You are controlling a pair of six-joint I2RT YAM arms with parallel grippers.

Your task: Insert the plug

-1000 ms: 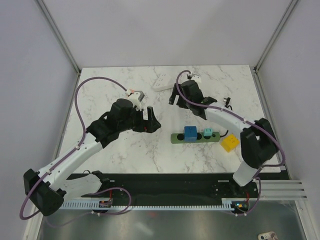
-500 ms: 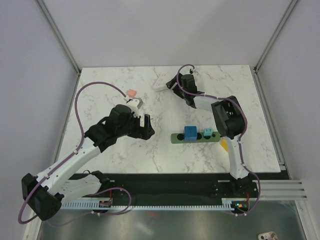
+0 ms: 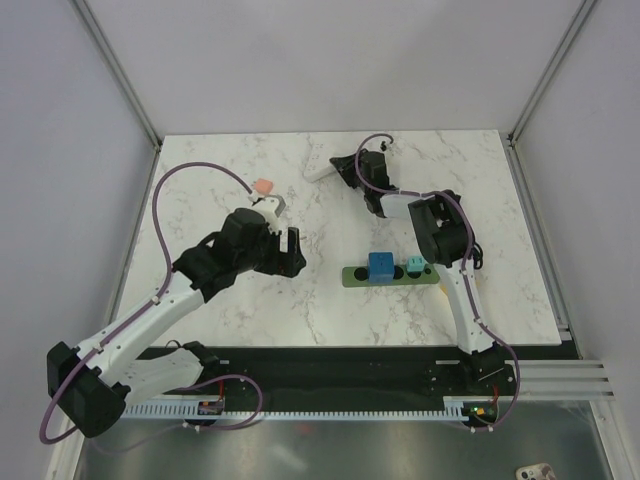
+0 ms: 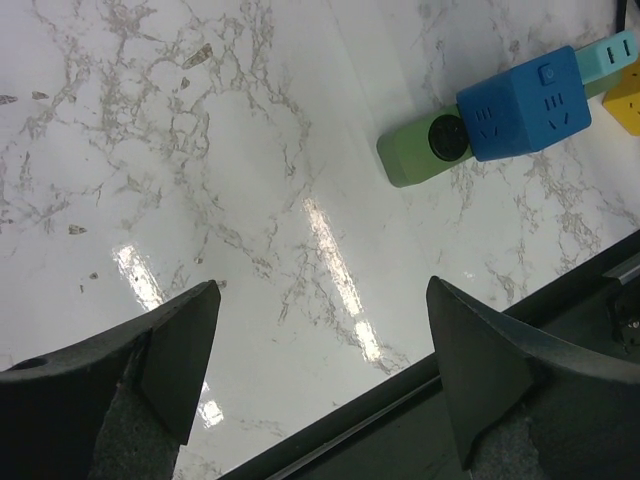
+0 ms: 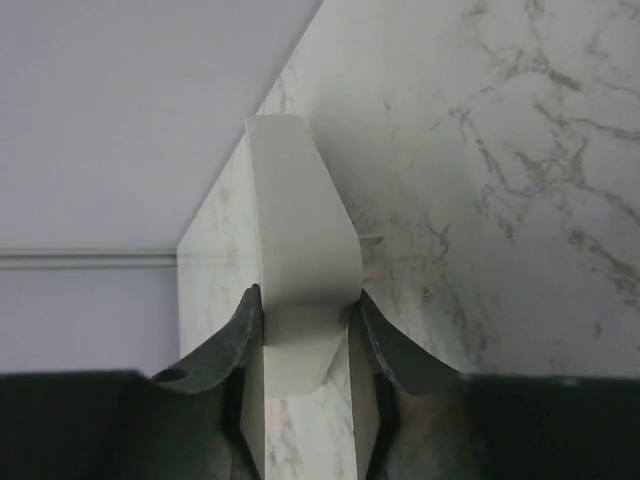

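The plug (image 3: pixel 381 267), a bright-blue cube, sits on the green power strip (image 3: pixel 355 277) at mid-table; the left wrist view shows the plug (image 4: pixel 525 102) on the strip (image 4: pixel 410 160) at its upper right. My left gripper (image 3: pixel 290 250) hangs open to the left of the strip, and the left wrist view shows that gripper (image 4: pixel 322 288) with only bare marble between its fingers. My right gripper (image 3: pixel 337 170) reaches to the far side of the table and is shut on a white bar (image 5: pixel 300 230), its fingers (image 5: pixel 240 335) pressed against both sides.
A teal block (image 3: pixel 416 265) sits on the strip right of the plug. A yellow block (image 4: pixel 625 100) lies beyond it. A small pink block (image 3: pixel 263 186) lies at the back left. The white bar (image 3: pixel 318 163) lies near the table's far edge.
My right gripper has swung to the far side of the table and closed on the white bar. The left gripper has drawn back a little to the left, still open.
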